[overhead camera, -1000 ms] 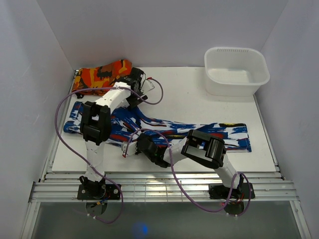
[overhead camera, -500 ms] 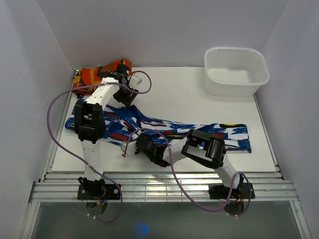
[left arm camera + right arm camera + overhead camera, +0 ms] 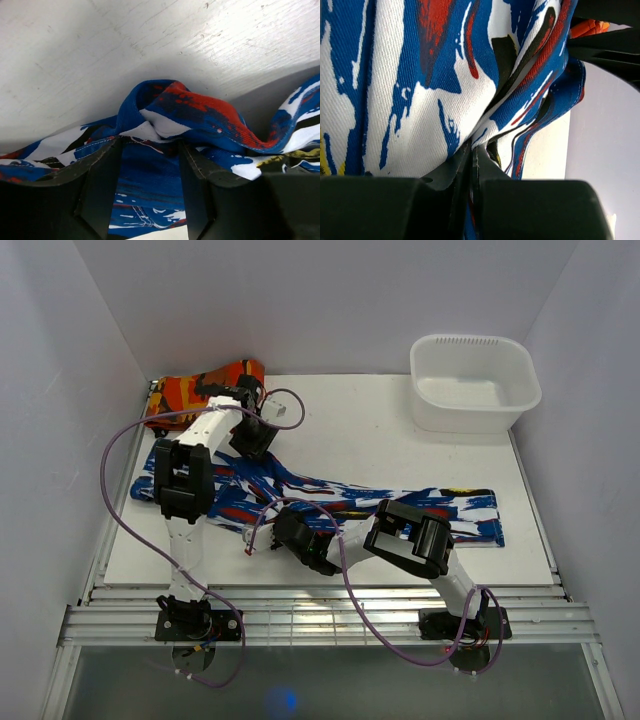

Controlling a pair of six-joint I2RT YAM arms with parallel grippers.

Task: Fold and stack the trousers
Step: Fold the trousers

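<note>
**Pinch the raised ridge cleanly before lifting**

The long, soft cloth trousers (image 3: 440,508) in a streaky blue-and-white print with red, yellow and black marks lie spread across the white tabletop (image 3: 380,430). They run from the left edge almost to the right, with one leg stretched flat to the right and the wider part rumpled at the left.

At the far-left part of the cloth, the left pincer (image 3: 147,160) stands partly open. Its two dark fingers (image 3: 100,170) straddle the cloth, and a red-and-blue ridge is humped up just beyond their tips. Nothing is clamped there yet. Near the middle of the near edge, the right pincer (image 3: 472,155) is closed tight on a bunch of the same print, with cloth disappearing between its fingers.

The step in hand looks like taking a second grip so that both arms can carry a fold. To do it well, the left fingers should close on the whole ridge, and low enough to catch every layer, or a single ply may slide out when lifted. The right grip should hold steady meanwhile, so the cloth between the two arms neither drags nor twists.

At the far-left corner, just beyond the left arm, lies a folded orange, red and black patterned cloth (image 3: 205,388). The lift should stay clear of it. A white plastic tub (image 3: 473,382) sits well apart at the far right.
</note>
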